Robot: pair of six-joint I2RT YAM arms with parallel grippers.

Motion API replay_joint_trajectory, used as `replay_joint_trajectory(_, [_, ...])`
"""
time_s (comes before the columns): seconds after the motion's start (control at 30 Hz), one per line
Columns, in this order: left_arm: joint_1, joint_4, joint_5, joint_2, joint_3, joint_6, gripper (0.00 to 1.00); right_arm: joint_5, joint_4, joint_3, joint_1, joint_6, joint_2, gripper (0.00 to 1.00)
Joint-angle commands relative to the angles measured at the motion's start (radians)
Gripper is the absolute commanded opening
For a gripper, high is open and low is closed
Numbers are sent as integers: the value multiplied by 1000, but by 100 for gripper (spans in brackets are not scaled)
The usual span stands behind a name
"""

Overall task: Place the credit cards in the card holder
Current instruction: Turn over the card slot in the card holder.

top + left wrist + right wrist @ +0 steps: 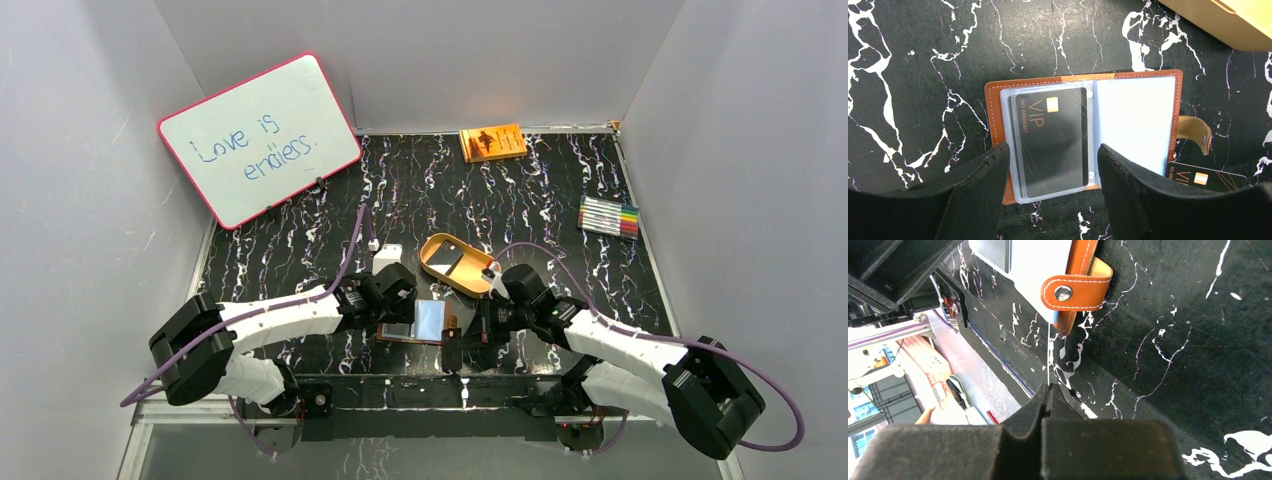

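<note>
That card holder (996,112) is tan-orange leather with pale stitching, credit card (1050,142) black with gold VIP lettering, table (908,75) black, white-veined marble.

Black marbled table (560,200); bears open card holder (415,322), tray (474,270), book (492,142), markers (609,216), whiteboard (258,138).

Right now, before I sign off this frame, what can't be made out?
- Second card: in the left wrist view, its lower part is hidden behind the left claw. The right wrist view shows only its thin edge in the shut right claw.
- Card holder: in the top view, partly covered by the left arm, sleeves washed out by glare.
- Behind the sleeved VIP card: hidden by it.
- Tray: in the top view, the dark item inside is too small to identify.
</note>
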Motion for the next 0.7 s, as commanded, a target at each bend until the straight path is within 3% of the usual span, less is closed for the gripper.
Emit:
replay_joint_trajectory(0.0, [-1, -9, -27, -9, -7, -3, 62, -31, 73, -13, -7, 18, 16, 0])
replay_joint_trajectory(0.47, [-1, 5, -10, 9, -12, -1, 62, -48, 130, -49, -16, 34, 85, 0])
replay_joint_trajectory(0.67, [-1, 2, 6, -6, 19, 16, 69, -93, 214, -34, -16, 61, 184, 0])
